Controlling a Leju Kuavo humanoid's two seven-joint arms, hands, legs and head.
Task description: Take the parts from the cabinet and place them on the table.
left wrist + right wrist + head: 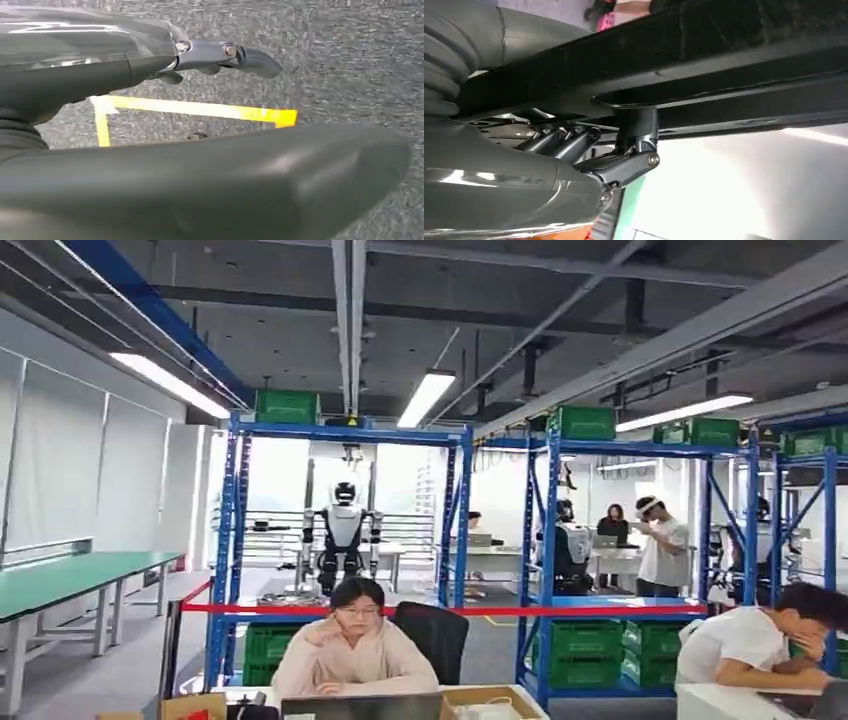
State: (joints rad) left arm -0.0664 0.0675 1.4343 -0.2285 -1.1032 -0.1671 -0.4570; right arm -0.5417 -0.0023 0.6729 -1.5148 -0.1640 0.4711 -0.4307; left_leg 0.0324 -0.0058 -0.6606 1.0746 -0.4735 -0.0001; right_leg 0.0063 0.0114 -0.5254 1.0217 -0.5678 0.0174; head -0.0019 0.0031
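In the right wrist view, my right hand (589, 165) has its dark fingers (636, 145) hooked up against the edge of a long black part (724, 75) that runs across the picture; it holds that part. My left hand (125, 70) hangs over the grey floor. Its fingers (245, 56) are stretched out, its thick thumb (250, 185) stands apart, and nothing lies between them. The head view looks out level across the workshop.
Blue shelving racks (345, 435) stand ahead with green crates (585, 645) on the low shelves. A red tape barrier (450, 610) runs across them. A long green table (70, 580) is on the left. Two people (355, 650) (760, 640) sit at near desks. Yellow floor tape (200, 109) lies under my left hand.
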